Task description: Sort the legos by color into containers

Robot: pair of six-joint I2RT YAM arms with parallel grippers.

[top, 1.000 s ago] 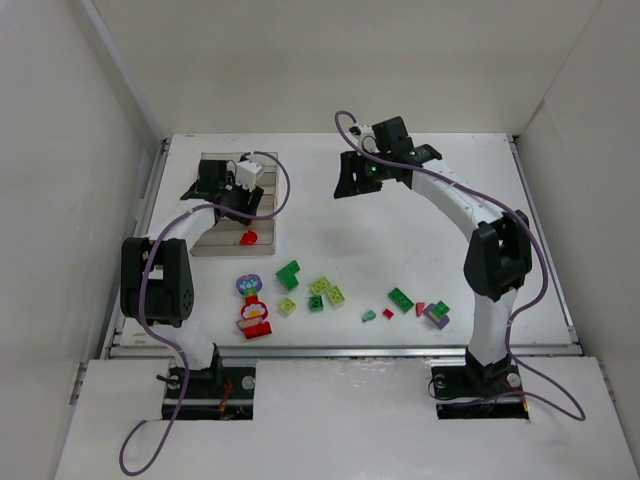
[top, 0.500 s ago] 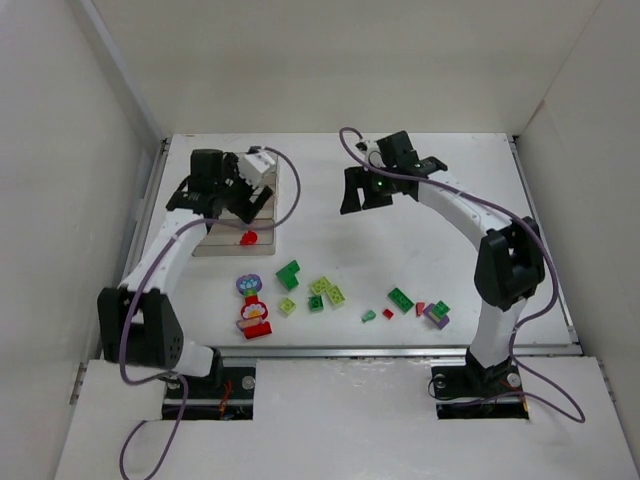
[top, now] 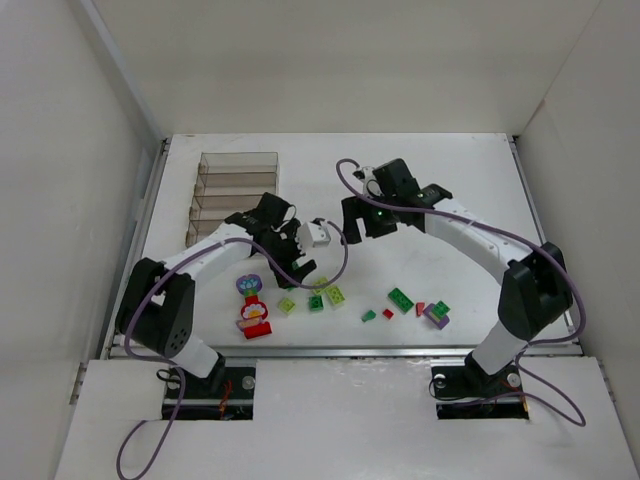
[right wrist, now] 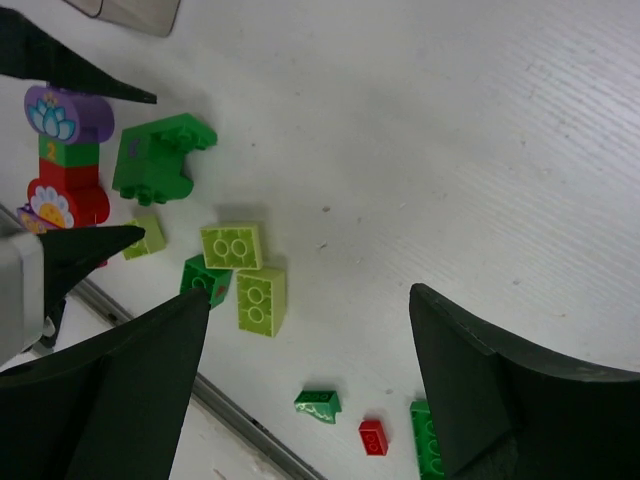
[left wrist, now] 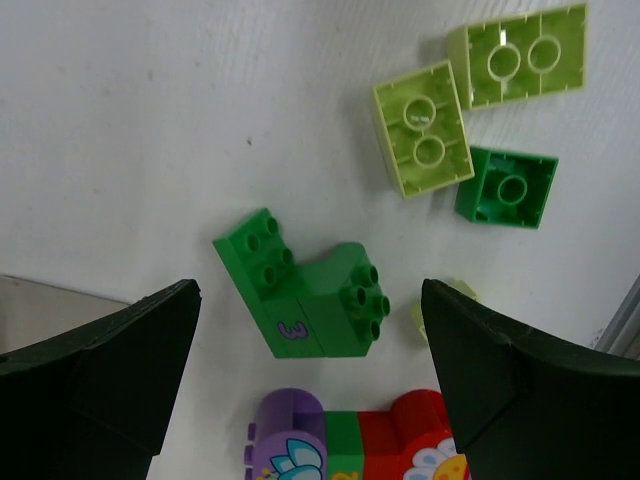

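White table (top: 460, 200), flat and matte, faint grain showing up close. Closed in by plain white walls: back wall (top: 340, 60) straight across, left wall (top: 60, 200) and right wall (top: 595, 180) slanting outward toward the near side. Metal rail (top: 400, 350) along the table's near edge, side rail (top: 150, 215) down its left. White board (top: 340, 420) in front. Even, soft light; pale shadows only.

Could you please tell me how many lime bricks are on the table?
3: two larger lime bricks close together beside a dark green brick, and a smaller lime brick nearer the flower piece. Others may be hidden.
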